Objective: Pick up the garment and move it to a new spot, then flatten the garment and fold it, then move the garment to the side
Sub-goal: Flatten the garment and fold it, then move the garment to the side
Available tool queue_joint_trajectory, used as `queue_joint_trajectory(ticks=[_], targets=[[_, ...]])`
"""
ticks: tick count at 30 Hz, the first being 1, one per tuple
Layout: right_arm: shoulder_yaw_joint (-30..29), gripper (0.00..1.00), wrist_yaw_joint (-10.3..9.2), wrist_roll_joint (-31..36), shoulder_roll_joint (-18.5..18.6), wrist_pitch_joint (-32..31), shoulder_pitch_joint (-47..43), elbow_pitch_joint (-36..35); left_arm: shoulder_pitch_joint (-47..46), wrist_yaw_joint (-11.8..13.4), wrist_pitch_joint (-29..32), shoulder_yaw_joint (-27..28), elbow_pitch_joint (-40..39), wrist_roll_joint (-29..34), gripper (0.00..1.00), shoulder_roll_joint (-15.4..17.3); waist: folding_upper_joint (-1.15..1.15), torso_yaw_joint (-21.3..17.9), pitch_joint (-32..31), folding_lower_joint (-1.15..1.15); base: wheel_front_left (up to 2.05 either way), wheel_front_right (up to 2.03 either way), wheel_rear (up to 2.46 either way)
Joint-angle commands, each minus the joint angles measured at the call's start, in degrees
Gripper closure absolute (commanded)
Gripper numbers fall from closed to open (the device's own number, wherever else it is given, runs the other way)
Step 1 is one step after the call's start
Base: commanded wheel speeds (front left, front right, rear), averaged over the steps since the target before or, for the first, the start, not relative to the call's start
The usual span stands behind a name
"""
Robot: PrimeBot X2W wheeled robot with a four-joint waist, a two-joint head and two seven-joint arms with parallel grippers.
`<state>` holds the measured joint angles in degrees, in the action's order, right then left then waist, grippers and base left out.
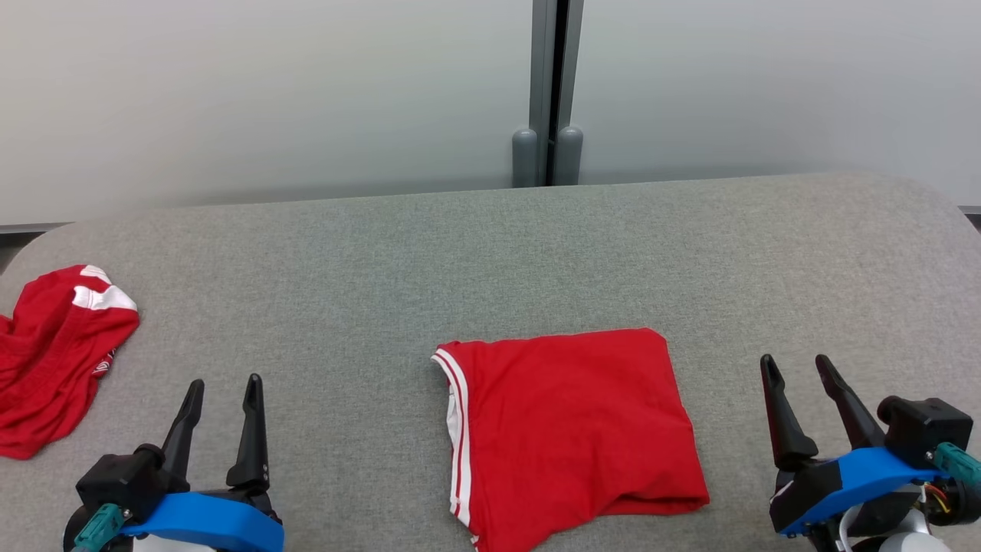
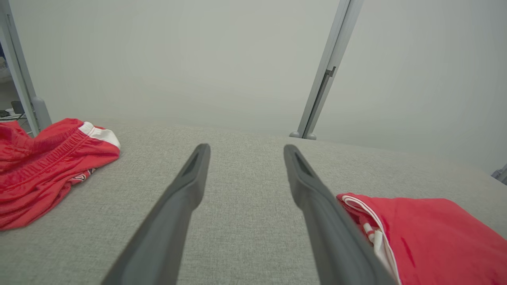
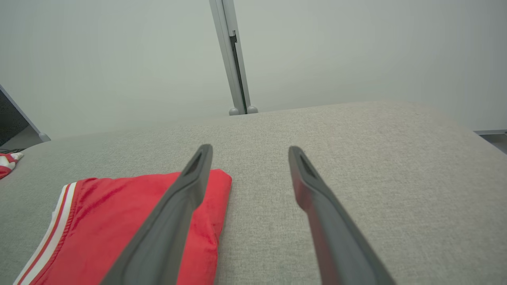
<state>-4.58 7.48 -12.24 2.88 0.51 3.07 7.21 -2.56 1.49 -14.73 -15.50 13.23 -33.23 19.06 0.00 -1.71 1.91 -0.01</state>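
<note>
The left gripper [image 1: 226, 381] is sitting at the lower left over the grey fabric counter [image 1: 383, 253], its two dark fingers standing wide apart and holding nothing. The right gripper [image 1: 794, 359] is sitting at the lower right, likewise spread wide and gripping nothing. Between them, the red garment [image 1: 575, 429] is lying folded into a rough rectangle on the near middle of the counter, closer to the right gripper than to the left. Its white-striped edge is facing the left side, with a strip of white lining showing there, and its right edge is lying smooth. In the right wrist view one finger is overlapping the garment's far corner, but whether it is touching the cloth is hard to tell from that angle. In the head view that gripper is standing just beside the garment, apart from it. A second red garment [image 1: 54, 360] with white patches is lying crumpled at the far left edge of the counter, well apart from the folded one. Behind the counter a pale wall [image 1: 268, 92] is running across, with a grey post [image 1: 548, 92] rising at its middle.
</note>
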Motion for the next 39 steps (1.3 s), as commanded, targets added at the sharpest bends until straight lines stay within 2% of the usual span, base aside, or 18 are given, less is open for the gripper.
queue_joint_trajectory(ticks=[1,16,23,29,33,39], targets=[[0.1,0.00,0.03,0.3,0.0,-0.1,-0.9,0.3,0.2,0.3,-0.2,0.1,0.0,-0.1,0.00,0.1,0.00,0.2,0.0,0.01,0.00,0.00,0.00],[0.6,0.00,0.03,-1.4,0.0,0.5,-0.5,2.3,-0.8,0.8,0.1,-0.4,-0.5,-0.2,0.00,0.6,0.00,0.6,0.5,0.01,0.00,0.00,0.00],[2.1,0.00,0.03,-0.3,0.0,-1.5,2.2,2.2,-1.1,1.0,0.3,-0.5,-1.2,-0.3,0.00,0.9,0.00,1.0,1.2,0.01,0.00,0.00,0.00],[3.9,0.00,0.03,-0.1,0.1,-11.8,5.8,5.7,-1.4,1.3,0.6,-0.8,-1.8,-0.3,0.00,1.0,0.00,1.3,1.8,0.01,0.00,0.00,0.00],[4.7,0.00,0.03,0.2,0.0,-18.1,8.7,10.5,-1.8,1.2,0.7,-1.1,-2.0,-0.2,0.00,1.0,0.00,1.8,2.4,0.01,0.00,0.00,0.00],[5.6,0.00,0.03,0.3,0.0,-23.4,13.1,19.3,-2.7,0.6,0.7,-1.8,-2.0,0.1,0.00,0.9,0.00,3.0,3.4,0.01,0.00,0.00,0.00]])
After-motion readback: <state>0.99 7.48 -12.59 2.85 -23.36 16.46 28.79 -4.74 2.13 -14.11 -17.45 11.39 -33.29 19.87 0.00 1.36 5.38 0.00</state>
